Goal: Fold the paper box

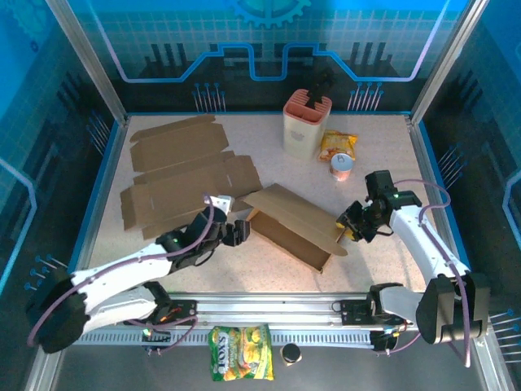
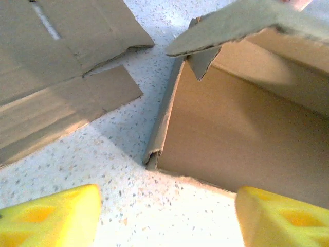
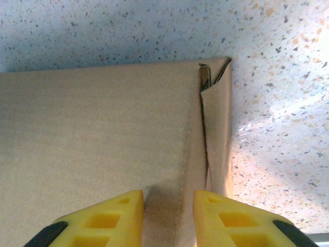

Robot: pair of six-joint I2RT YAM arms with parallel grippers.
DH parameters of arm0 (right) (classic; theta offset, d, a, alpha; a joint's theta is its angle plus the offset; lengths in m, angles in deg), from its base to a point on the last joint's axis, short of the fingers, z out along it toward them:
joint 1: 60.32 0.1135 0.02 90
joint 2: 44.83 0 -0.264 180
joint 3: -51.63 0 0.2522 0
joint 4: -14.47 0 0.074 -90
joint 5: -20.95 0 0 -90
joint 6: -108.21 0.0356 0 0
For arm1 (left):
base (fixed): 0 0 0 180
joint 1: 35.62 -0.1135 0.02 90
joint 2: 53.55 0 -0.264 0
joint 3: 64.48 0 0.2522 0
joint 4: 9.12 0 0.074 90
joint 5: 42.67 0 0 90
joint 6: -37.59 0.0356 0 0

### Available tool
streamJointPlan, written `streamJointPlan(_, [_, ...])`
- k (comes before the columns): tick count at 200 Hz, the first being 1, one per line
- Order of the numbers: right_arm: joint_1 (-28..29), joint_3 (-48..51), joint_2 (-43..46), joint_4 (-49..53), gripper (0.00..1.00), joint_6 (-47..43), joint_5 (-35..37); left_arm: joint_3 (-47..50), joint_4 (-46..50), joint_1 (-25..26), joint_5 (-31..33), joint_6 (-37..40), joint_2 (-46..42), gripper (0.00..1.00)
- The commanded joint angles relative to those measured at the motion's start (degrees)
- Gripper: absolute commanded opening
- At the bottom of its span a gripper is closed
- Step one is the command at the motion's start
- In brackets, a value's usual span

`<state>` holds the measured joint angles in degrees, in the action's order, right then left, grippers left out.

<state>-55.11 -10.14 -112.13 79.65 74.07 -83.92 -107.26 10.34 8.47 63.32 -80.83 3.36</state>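
At mid-desk, slightly right of centre, the paper box sits half formed: a long shallow tray lying on a diagonal, with its lid flap raised and hanging loose over the open cavity. Left wrist view: the box shows a rolled near-left corner that is not tucked, and the lid flap juts overhead. The right hand is at the box's right end. Right wrist view: the right hand has its fingers parting on either side of the doubled end wall, letting it go. The left hand sits just off the box's left end, spread wide with nothing between its fingers and touching no cardboard; the left wrist view of the left hand agrees. Flat cardboard blanks lie close beside the box at left on the speckled desk. Risks, as judged: with no pinch at either end, a push on the lid could swing or slide the box across the smooth desk. The untucked corner may spring open. A hard squeeze could crease the end wall off its score line. The lid flap could catch the left hand's fingers when they come in.
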Motion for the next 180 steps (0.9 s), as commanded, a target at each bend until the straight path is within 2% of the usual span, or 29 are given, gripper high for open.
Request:
streamJointPlan(1, [0.91, -1.95, -1.08, 1.14, 0.33, -1.77, 1.94, -2.76, 12.19, 0.13, -0.29, -6.54, -7.92, 0.77])
streamJointPlan(25, [1.03, -2.09, -2.18, 1.63, 0.38, -3.11, 2.61, -6.82, 18.64, -0.58, 1.44, -10.42, -14.4, 0.83])
streamJointPlan(43, [1.26, -4.08, -2.51, 2.85, 0.45, -4.4, 3.41, -11.94, 22.67, -4.21, -0.51, -9.28, -12.91, 0.84])
streamJointPlan(63, [1.33, -4.29, -2.19, 4.07, 0.52, -5.67, 4.0, -20.53, 27.17, -12.86, -10.35, -6.73, -3.55, 0.85])
streamJointPlan(85, [1.38, -3.73, -1.82, 4.92, 0.59, -6.49, 3.73, -32.37, 33.26, -17.97, -15.31, -1.23, 9.64, 0.88])
streamJointPlan(128, [2.92, -0.06, 0.19, 3.03, 0.69, -5.46, 1.98, -46.78, 33.28, -19.62, -24.26, 10.04, 27.13, 0.89])
streamJointPlan(144, [3.65, 0.54, 0.5, 2.21, 0.72, -4.83, 1.93, -49.74, 33.75, -19.58, -28.26, 13.07, 32.24, 0.9])
streamJointPlan(180, [4.24, 1.53, 0.07, 0.75, 0.73, -4.09, 1.6, -51.85, 34.92, -19.56, -32.33, 15.86, 40.88, 0.83])
